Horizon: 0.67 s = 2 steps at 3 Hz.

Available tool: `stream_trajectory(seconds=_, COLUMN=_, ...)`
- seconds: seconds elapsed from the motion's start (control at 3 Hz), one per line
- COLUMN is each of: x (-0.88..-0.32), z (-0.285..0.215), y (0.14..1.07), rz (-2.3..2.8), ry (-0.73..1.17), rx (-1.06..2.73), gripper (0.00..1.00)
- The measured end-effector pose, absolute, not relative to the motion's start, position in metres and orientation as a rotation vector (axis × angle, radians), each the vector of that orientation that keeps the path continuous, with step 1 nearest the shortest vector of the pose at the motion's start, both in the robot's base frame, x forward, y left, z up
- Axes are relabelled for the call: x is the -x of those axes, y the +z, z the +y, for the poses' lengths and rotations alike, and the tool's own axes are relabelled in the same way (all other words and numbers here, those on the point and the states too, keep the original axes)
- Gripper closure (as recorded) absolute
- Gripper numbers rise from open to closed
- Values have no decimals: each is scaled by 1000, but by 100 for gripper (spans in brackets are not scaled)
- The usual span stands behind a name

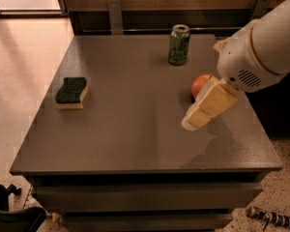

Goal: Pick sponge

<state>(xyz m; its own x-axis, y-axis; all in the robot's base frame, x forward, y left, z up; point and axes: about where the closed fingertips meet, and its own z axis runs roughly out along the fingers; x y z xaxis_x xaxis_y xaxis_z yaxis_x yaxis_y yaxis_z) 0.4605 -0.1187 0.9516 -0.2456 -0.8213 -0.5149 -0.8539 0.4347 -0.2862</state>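
The sponge (72,93) lies flat on the left side of the dark grey table (130,144), dark green scouring top up over pale yellow foam. My gripper (197,116) hangs over the right-centre of the table on a white arm that comes in from the upper right. Its pale yellow fingers (210,104) point down and left. It is far to the right of the sponge, with bare tabletop between them, and it holds nothing.
A red apple (201,84) sits just behind the gripper, partly hidden by it. A green drink can (179,44) stands upright at the back centre. Light floor lies to the left; dark base parts show below the table's front.
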Motion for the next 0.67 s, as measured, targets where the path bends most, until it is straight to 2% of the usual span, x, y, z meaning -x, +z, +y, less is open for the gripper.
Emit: stream_trajectory(seconds=0.67, x=-484, z=-27, y=907, rz=1954, ry=420, rx=1156, gripper=0)
